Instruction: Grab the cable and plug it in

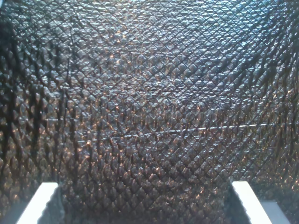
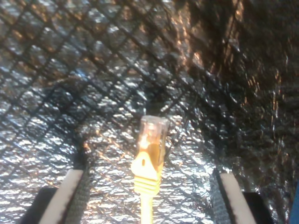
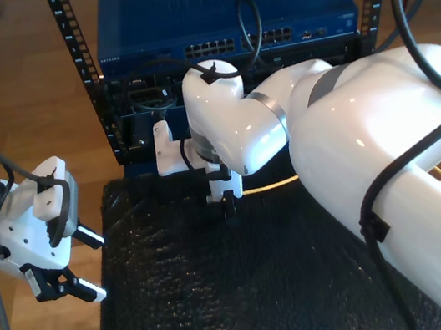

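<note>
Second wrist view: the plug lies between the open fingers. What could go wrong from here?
My second end effector is open, its fingers clear of the cable. Closing on the thin cord behind the plug might let the plug swivel. A black cable hangs in front of the blue switch's ports, so it could snag the approach.

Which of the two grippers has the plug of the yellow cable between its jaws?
My second gripper: the cable lies between its open jaws, clear plug pointing outward. My first gripper has only the black mat between its jaws.
</note>
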